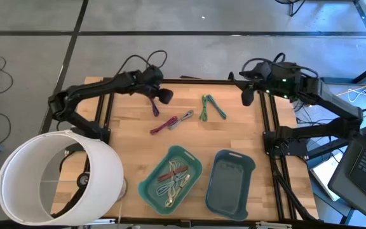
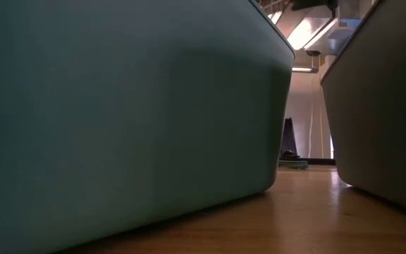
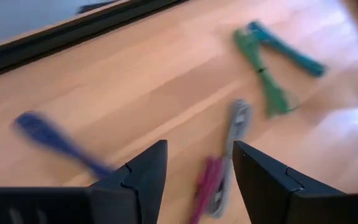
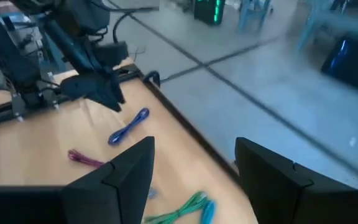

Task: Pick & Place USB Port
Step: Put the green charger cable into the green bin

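From above, on the pale wooden surface (image 1: 132,137): left hand (image 1: 164,96) poised at the far edge, just beside the blue cable (image 1: 154,108), likely lined up for a pick. Red and grey cable (image 1: 171,123) a little nearer the middle, green and teal cables (image 1: 210,107) off to the right, all loose and apart from the bins. Teal bin (image 1: 146,188) at the near edge with several cables already inside, so probably the drop point; grey-blue bin (image 1: 217,199) beside it, with nothing visible inside. Right hand (image 1: 248,95) moving at the far right edge. White lampshade-like cylinder (image 1: 56,175) at the near left corner, concrete floor all around, laptop at the right.

At surface level: only the teal bin's wall (image 2: 118,106) and the grey-blue bin's wall (image 2: 383,99) close up, a strip of wood between, ceiling lights beyond. No hands visible.

Past the left wrist: fingers (image 3: 143,180) apart, nothing between them, hovering over bare wood between the blue cable (image 3: 55,142) and the red and grey cable (image 3: 225,165); green and teal cables (image 3: 272,62) farther off.

Past the right wrist: fingers (image 4: 124,171) spread wide and empty, looking across to the left arm (image 4: 86,62), the blue cable (image 4: 129,126) and grey floor.
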